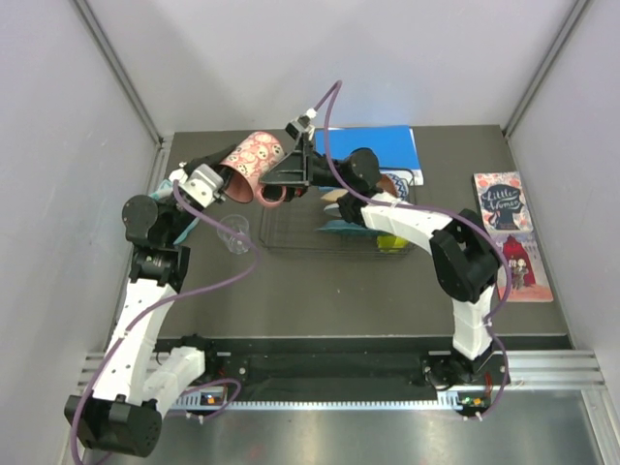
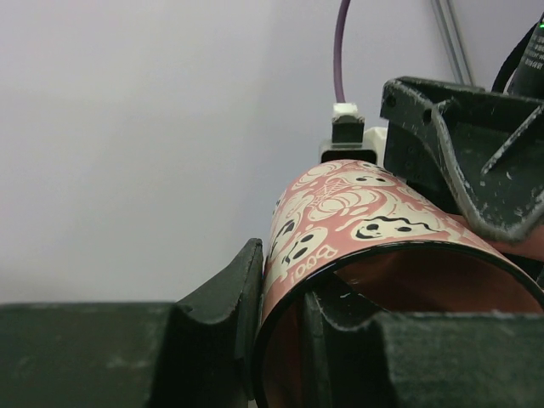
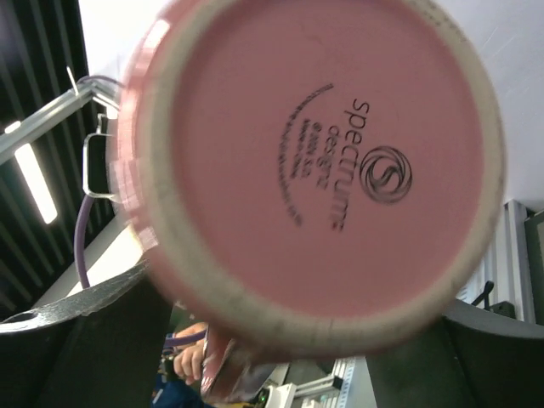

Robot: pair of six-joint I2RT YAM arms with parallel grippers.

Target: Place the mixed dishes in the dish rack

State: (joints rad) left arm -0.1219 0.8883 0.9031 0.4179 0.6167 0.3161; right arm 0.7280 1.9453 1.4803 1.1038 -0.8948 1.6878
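Left wrist view: left gripper (image 2: 280, 333) clamped on pink mug (image 2: 357, 223) rim, one finger inside, one outside. Mug airborne by dish rack (image 1: 291, 231) back-left corner. Right gripper (image 1: 291, 170) flanks base, can't tell if gripping. Ceramic looks slick, hefty, chippable; you should grab the wall, not the handle.

This is a robot laboratory cell, not a home. Around the dark table (image 1: 320, 291) stand plain white walls (image 1: 58, 145) framed by aluminium posts (image 1: 117, 68). At the table's near edge an aluminium rail (image 1: 542, 363) carries two bolted machines, the left arm (image 1: 145, 320) and the right arm (image 1: 465, 281), with purple cables (image 1: 325, 111) looping above the table.
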